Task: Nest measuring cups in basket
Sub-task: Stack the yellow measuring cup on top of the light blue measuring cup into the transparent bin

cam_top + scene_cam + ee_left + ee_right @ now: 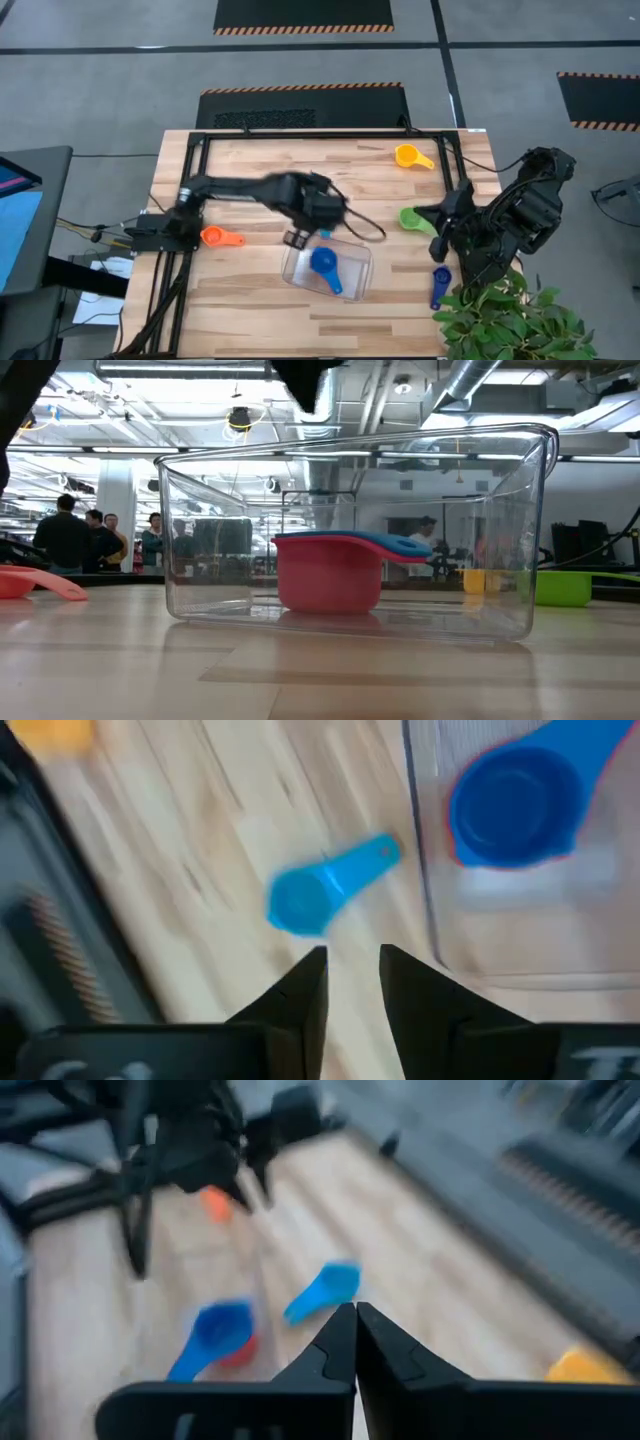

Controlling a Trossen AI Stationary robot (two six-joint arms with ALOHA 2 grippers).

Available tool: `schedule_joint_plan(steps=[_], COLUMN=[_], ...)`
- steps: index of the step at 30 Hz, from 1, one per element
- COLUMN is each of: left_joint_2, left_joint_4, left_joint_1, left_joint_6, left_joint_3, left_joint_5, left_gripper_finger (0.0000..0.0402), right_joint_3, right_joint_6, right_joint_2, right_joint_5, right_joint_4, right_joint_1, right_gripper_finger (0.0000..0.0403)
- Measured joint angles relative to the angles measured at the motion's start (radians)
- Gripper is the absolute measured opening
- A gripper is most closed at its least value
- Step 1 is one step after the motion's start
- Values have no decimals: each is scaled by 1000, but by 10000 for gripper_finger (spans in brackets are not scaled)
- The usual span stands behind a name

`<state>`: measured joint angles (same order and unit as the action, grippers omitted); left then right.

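The clear basket (350,278) stands near the table's middle; in it a blue cup (324,262) sits nested in a red cup (330,582). My left gripper (352,960) hovers open, with a narrow gap, over the basket's far left corner, just short of a small light blue cup (320,892) that lies on the wood outside the basket wall. An orange cup (220,237) lies to the left, a yellow one (412,157) at the far right, a green one (415,220) and a dark blue one (440,285) on the right. My right gripper (355,1318) is shut, held back at the right beside the green cup.
A black frame (190,160) runs along the table's left and far sides. A potted plant (500,320) stands at the near right corner. Bare wood (250,320) lies along the near edge. Several people (70,535) stand in the room beyond the table.
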<state>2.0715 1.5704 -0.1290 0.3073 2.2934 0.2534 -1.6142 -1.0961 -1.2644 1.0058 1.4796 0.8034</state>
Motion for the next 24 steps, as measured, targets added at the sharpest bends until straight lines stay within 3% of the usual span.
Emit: schedule_joint_plan(steps=[3,7,11,14,18,24], left_joint_2=[-136,-302,-493,-600,-719,-790], left_joint_4=[-1,-60,-213,-349,-512,-648], left_joint_1=[43,73,81,81,81,81], left_joint_6=[-72,-133,-154,-154,-147,-134], left_joint_3=[-131,-355,-603,-780,-955,-1089], left_joint_5=[-92,-99,-91,-88,-54,35], left_gripper_finger=[84,84,84,84,84,84], right_joint_3=[0,1,0,2,1,0], right_joint_6=[69,179,374,542,733,733], right_joint_2=[-3,-15,-26,-48,-65,-128], right_joint_5=[164,364,413,271,-61,-513], right_joint_4=[-13,-106,-266,-397,-574,-671], right_joint_1=[-45,-202,-435,-629,-909,-1270], right_gripper_finger=[25,26,26,26,26,26])
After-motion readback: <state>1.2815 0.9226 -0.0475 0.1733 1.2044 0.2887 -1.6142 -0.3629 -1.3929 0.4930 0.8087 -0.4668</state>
